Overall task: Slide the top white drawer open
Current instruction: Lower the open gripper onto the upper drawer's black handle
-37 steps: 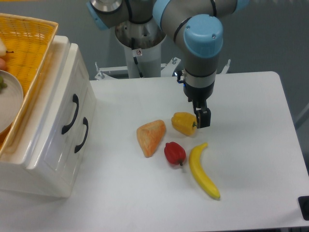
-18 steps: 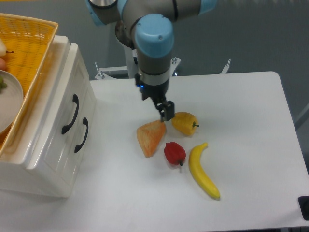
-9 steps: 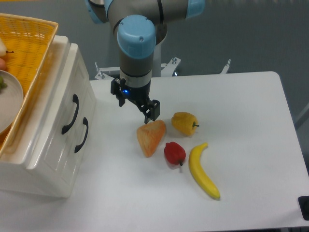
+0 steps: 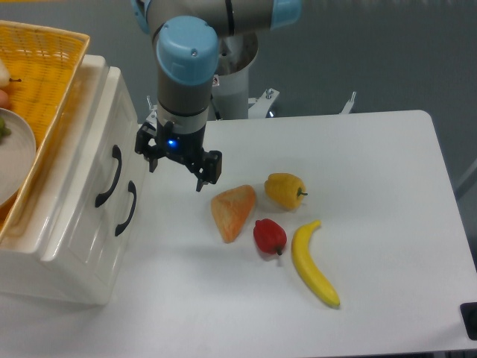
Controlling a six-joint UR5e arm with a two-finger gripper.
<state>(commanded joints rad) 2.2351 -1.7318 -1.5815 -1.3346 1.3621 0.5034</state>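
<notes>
My gripper (image 4: pixel 177 169) hangs above the table (image 4: pixel 373 186) with its two fingers spread wide and nothing between them; one fingertip (image 4: pixel 151 159) points toward the cabinet, the other sits on the far side, toward the fruit.

Nearest to my jaws, just off the cabinet-side finger, is the front of the small white cabinet (image 4: pixel 74 253). The top white drawer (image 4: pixel 104 149) is shut flush with that front, and its curved black handle (image 4: pixel 109 176) bows outward toward me, close to the open jaws but not yet between them. Just below it and a little further off is the lower drawer (image 4: pixel 112 227) with a matching handle, which I must leave alone.

The drawer looks like glossy moulded plastic: I judge it light and stiff, sliding easily on its runners, with a smooth face too slick to push or pinch. The handle is the only sensible hold. I would close on the middle of its arc, where it stands proudest of the face, and pull straight out along the runners. The cabinet itself may be light enough to drag along, though the basket (image 4: pixel 37 82) on top should add weight.

Beyond my other finger lie an orange wedge (image 4: pixel 233 212), then a yellow pepper (image 4: pixel 285 190), a red pepper (image 4: pixel 270 236) and, furthest, a banana (image 4: pixel 314 264).
</notes>
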